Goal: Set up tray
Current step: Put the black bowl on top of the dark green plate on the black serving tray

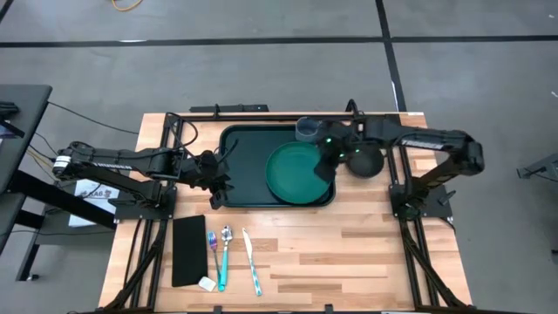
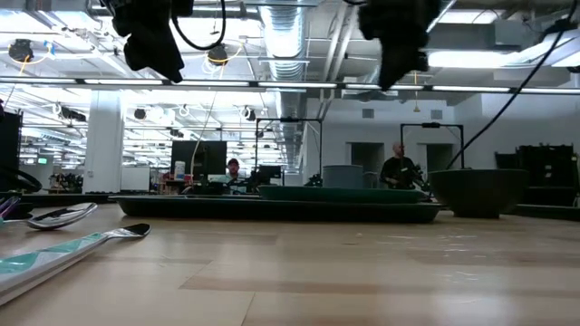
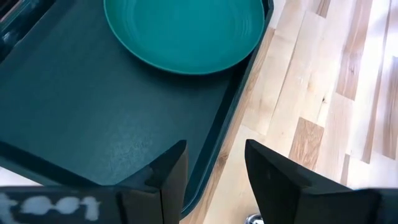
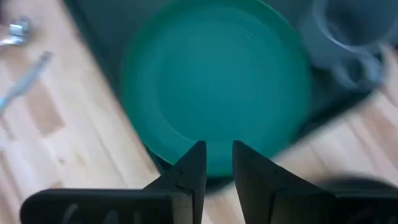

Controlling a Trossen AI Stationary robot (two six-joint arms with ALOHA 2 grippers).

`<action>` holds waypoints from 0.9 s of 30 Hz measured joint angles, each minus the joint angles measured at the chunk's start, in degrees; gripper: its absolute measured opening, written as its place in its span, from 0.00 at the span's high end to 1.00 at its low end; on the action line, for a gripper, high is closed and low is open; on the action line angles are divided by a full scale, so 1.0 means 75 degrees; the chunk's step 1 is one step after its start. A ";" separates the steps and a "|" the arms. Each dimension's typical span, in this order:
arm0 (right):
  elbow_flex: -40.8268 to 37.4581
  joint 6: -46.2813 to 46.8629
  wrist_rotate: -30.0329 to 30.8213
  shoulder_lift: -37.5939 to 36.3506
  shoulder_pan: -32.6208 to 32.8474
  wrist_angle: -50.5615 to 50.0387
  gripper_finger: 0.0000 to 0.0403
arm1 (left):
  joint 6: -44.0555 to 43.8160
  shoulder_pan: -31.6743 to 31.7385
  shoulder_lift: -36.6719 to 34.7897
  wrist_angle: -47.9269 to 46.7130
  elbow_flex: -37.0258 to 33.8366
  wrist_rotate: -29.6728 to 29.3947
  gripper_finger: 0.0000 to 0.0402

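Observation:
The dark green tray [image 1: 248, 166] lies flat on the table, and the round green plate [image 1: 296, 172] lies in its right half. A grey mug [image 1: 308, 131] stands at the tray's far right corner. My left gripper [image 1: 216, 183] hangs open above the tray's near left corner; in its wrist view [image 3: 214, 168] the tray's rim [image 3: 233, 106] runs below the gap between the fingers. My right gripper [image 1: 327, 166] hovers over the plate's right edge, with a narrow gap between its fingers [image 4: 219, 165]. In the low view both grippers [image 2: 149, 36] [image 2: 399, 36] are well above the table.
A dark bowl [image 1: 364, 160] stands on the table just right of the tray. Near the table's near left lie a flat black rectangle [image 1: 189, 250], a fork [image 1: 213, 247], a spoon [image 1: 225, 255] and a knife [image 1: 251, 262]. Bare wood lies near and right of the tray.

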 joint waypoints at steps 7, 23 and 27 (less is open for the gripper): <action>-0.0192 0.0260 0.0719 -0.0423 -0.0266 -0.1273 0.82 | 0.0091 0.0026 0.0295 0.0047 0.0000 -0.0298 0.63; -0.3265 0.1780 0.0629 -0.1937 -0.0276 -0.0243 0.82 | 0.0060 0.0284 0.1154 0.1396 -0.0485 -0.0475 0.63; -0.3302 0.1698 0.0631 -0.1924 -0.0276 -0.0281 0.82 | -0.0032 0.0399 0.1151 0.1414 -0.0516 -0.0163 0.63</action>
